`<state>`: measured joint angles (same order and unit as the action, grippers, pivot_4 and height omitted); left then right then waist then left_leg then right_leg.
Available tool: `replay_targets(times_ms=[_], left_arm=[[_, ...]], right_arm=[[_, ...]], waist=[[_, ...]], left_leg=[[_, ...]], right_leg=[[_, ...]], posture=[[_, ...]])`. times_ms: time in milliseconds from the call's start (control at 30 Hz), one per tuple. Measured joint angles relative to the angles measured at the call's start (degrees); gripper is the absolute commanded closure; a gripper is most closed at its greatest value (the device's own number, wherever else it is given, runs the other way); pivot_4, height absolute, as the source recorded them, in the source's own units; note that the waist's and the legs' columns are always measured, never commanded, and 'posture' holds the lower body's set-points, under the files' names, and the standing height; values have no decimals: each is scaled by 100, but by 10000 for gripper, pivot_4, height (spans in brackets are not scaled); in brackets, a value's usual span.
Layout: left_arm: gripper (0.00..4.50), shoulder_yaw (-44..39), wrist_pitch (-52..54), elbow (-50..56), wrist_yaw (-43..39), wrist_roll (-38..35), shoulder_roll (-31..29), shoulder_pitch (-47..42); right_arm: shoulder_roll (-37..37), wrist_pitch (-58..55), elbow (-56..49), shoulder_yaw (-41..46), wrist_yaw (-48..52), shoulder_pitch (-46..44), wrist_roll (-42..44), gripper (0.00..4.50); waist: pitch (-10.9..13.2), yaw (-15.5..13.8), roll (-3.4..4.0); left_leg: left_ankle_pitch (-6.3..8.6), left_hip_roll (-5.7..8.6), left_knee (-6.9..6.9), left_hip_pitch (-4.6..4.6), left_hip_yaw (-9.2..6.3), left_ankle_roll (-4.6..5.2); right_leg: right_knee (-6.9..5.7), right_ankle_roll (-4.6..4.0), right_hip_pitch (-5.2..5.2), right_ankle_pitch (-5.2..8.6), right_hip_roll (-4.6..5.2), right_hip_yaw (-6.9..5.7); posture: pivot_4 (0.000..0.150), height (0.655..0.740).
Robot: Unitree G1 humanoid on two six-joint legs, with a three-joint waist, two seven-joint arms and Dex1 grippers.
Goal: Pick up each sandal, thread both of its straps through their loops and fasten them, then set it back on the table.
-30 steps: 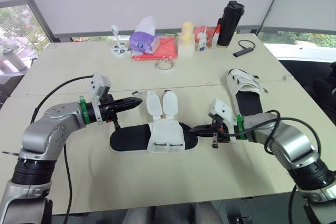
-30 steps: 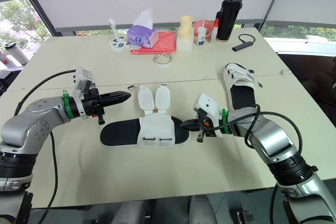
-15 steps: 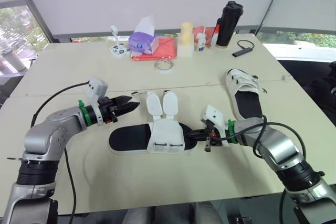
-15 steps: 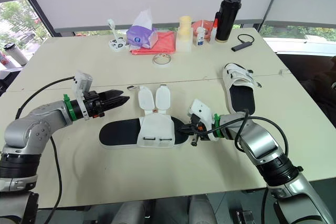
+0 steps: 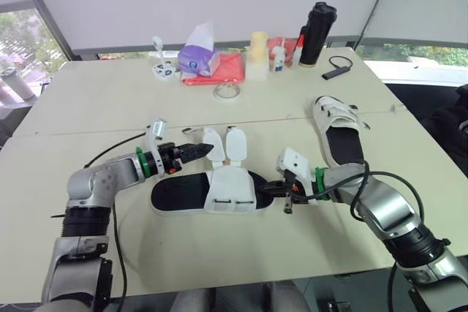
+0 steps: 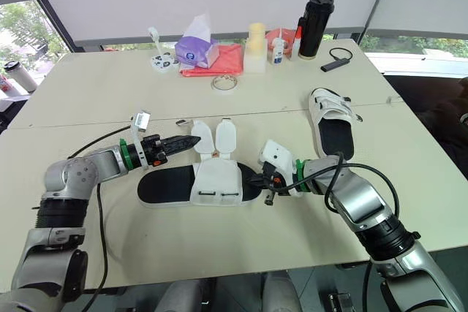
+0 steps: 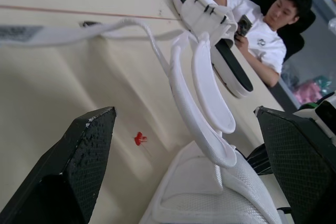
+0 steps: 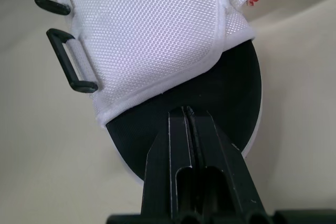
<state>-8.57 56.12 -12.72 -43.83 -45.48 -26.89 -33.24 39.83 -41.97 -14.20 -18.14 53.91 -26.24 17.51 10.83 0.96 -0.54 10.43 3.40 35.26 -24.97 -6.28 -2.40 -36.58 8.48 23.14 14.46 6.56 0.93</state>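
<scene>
A black-soled sandal (image 5: 183,193) with a white upper lies flat at the table's middle. Its two white straps (image 5: 225,145) stand up, unfastened, and its black loops (image 8: 73,72) hang empty. My left gripper (image 5: 199,151) is open just left of the straps, which rise between its wide-apart fingers (image 7: 79,166). My right gripper (image 5: 269,189) is shut, its tip resting on the black sole (image 8: 231,93) at the sandal's right end. A second sandal (image 5: 340,133) lies at the right with its straps across the upper.
At the table's far side stand a purple tissue box (image 5: 199,56), a red cloth (image 5: 227,69), a pale container (image 5: 257,56), a black bottle (image 5: 316,25) and a tape roll (image 5: 227,91). A small black device (image 5: 341,66) lies far right. A person (image 7: 262,35) sits beyond the table.
My left gripper has opened wide and moved right, up to the straps. My right gripper has slid left onto the sandal's end, staying shut.
</scene>
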Motion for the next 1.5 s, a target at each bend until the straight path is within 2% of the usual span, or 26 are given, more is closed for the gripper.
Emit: replay_targets(times_ms=[133, 433, 833, 1067, 1500], left_arm=[[846, 116, -50, -445, -36, 191, 177, -234], [846, 102, -178, -751, -112, 400, 347, -395], [846, 36, -295, -757, -99, 479, 473, -497], [846, -36, -308, -748, -51, 486, 487, -497], [846, -1029, -193, -2149, 406, 188, 1106, -1314]], right_arm=[[-1, -79, -152, -60, 59, -1, -29, 45000], [-54, -149, -243, -95, 172, 18, -42, 45000], [-522, 273, 391, -336, 264, -248, -299, 45000], [-542, 552, 555, -504, 324, -302, -542, 45000], [-508, 654, 534, -502, 333, -247, -617, 45000]], waist=[[-1, -5, -2], [0, -8, -2], [-1, 23, -3], [-3, 23, -4], [-9, 4, -13]], left_leg=[[-1, 2, 0, 0, 0, -2], [-1, 2, -2, 0, -2, -3], [-4, -1, -5, 13, -1, -8], [-3, -9, -20, 69, -1, -11], [-3, -8, -18, 69, -2, -11]], right_leg=[[0, 0, -1, 0, 0, 0], [2, 0, 0, 0, 1, 0], [1, -4, -5, -3, -2, 1], [22, -15, -62, 0, -9, -1], [29, -6, -69, -4, -9, -3]], posture=[[1500, 7400], [1500, 7400], [1500, 7400], [1500, 7400], [1500, 7400]])
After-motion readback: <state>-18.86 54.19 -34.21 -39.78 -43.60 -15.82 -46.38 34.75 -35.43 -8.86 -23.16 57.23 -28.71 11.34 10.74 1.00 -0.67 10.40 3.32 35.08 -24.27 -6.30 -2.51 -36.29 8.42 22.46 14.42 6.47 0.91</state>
